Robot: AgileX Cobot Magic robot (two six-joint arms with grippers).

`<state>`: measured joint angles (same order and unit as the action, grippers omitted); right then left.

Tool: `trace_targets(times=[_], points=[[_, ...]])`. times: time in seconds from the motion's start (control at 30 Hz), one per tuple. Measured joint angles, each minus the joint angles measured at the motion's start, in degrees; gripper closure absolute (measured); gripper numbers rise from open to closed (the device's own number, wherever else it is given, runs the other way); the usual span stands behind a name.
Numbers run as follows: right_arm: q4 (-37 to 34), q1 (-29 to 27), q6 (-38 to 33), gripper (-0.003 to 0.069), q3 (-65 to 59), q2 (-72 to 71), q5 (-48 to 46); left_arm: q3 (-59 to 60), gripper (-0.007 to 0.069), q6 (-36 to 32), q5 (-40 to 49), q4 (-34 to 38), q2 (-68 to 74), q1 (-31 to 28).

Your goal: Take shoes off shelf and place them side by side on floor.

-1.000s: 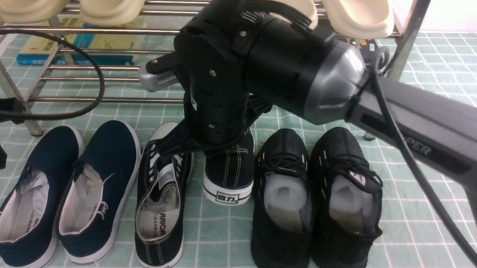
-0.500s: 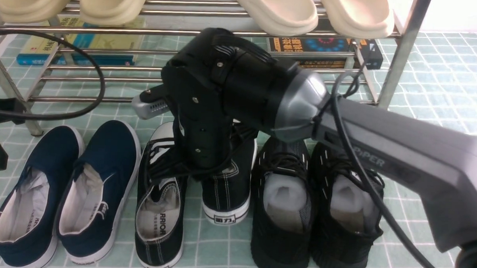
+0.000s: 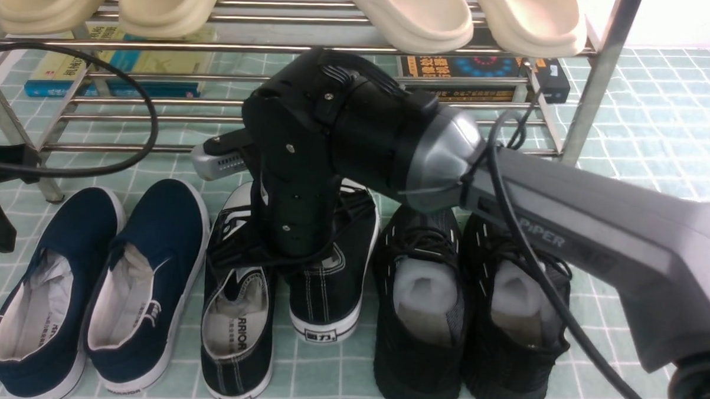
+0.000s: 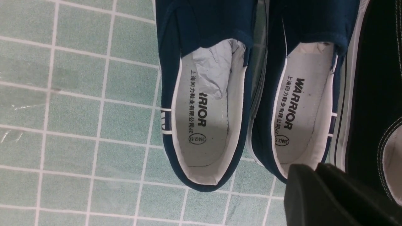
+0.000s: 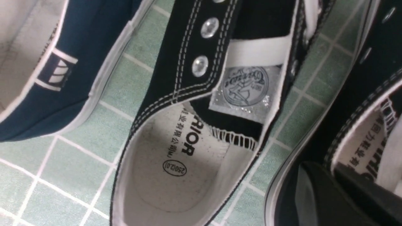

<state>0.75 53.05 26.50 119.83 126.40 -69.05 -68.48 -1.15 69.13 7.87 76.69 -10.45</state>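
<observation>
Now that second sneaker [image 3: 328, 293] has dropped but is still tilted, front view: on floor [image 3: 325, 375] just beside first sneaker [image 3: 238, 331], heel short of its mate's; placing almost done
Right wrist view: right gripper [image 5: 339, 197] narrow, pinching second sneaker's collar; letting go looks next
Left wrist view: left gripper [image 4: 326, 194] above navy slip-ons [image 4: 207, 110], width unclear

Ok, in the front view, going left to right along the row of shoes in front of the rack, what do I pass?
First navy slip-on → second navy slip-on → first black canvas sneaker → second black canvas sneaker → first black knit sneaker → second black knit sneaker.
</observation>
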Motion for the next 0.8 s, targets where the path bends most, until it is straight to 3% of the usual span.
trace_targets(times=[0.43, 0.73, 0.8], points=[[-3.51, -0.1, 0.9, 0.0587, 0.05, 0.11, -1.87, 0.0, 0.0545, 0.0, 0.0, 0.0, 0.0, 0.0], [-8.39, -0.04, 0.32, 0.0379, 0.05, -0.51, -1.95, 0.0, 0.0539, 0.0, 0.0, 0.0, 0.0, 0.0], [-8.64, -0.04, -3.27, 0.0344, 0.05, -2.28, -2.0, 0.0, 0.0538, 0.0, 0.0, 0.0, 0.0, 0.0]])
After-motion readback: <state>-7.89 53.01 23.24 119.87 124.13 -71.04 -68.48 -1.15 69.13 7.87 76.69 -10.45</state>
